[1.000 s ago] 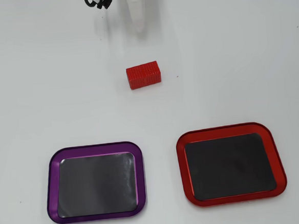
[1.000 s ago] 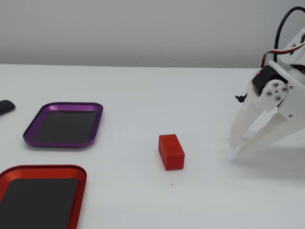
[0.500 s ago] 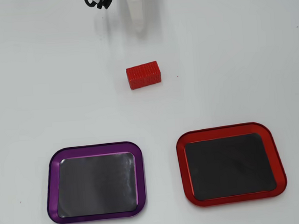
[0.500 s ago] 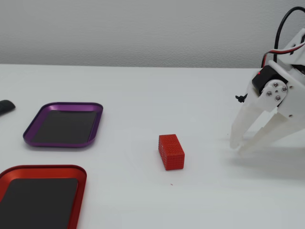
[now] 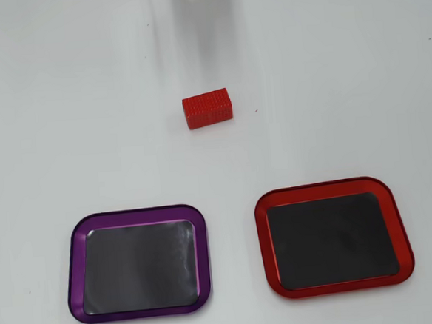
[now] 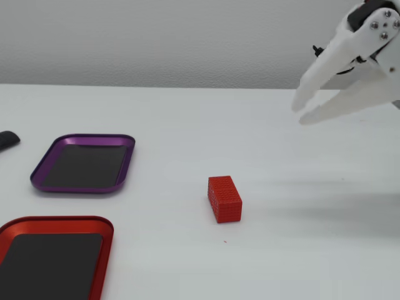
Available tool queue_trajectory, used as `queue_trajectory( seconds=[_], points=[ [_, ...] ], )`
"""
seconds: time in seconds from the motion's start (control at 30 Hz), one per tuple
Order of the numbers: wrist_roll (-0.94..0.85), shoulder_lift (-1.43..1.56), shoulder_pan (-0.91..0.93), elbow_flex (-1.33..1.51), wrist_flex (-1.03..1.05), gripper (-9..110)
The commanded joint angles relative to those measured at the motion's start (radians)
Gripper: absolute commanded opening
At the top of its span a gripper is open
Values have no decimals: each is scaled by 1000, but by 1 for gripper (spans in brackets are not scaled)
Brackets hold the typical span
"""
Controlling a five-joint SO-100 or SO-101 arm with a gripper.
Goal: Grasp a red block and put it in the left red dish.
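The red block (image 5: 208, 108) lies flat on the white table, alone, in the upper middle of the overhead view; in the fixed view the red block (image 6: 224, 198) sits at centre. The red dish (image 5: 263, 240) is at the lower right in the overhead view, and the red dish (image 6: 56, 220) shows at the lower left in the fixed view; it holds nothing. My gripper (image 6: 298, 114) hangs high in the air at the upper right of the fixed view, well above and right of the block, its white fingers nearly together with nothing between them. Only a white sliver of it reaches the overhead view's top edge.
A purple-rimmed tray (image 5: 73, 268) of the same shape lies beside the red dish, holding nothing; in the fixed view the purple tray (image 6: 84, 137) is behind it. A small dark object (image 6: 7, 139) pokes in at the left edge.
The gripper has risen from near the table surface to high above it, leaving the overhead view almost entirely. Block and both trays have not moved.
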Motion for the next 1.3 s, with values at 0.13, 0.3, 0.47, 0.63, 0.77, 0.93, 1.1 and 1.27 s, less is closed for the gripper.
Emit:
queue_trajectory(
  seconds=[0.13,0.3,0.47,0.63,0.77,0.93,1.1,1.27],
  points=[
    [-5,-477,-9,-278,-9,0],
    [3,-765,-3,-448,-2,10],
    [-9,-977,-9,-538,-8,26],
    [-9,-1135,-6,-607,-49,30],
    [-11,-1249,2,-634,-123,30],
    [-12,-1359,2,-649,-173,30],
    [-12,-1433,2,-649,-222,30],
    [-14,-1456,-2,-649,-224,28]
  ],
)
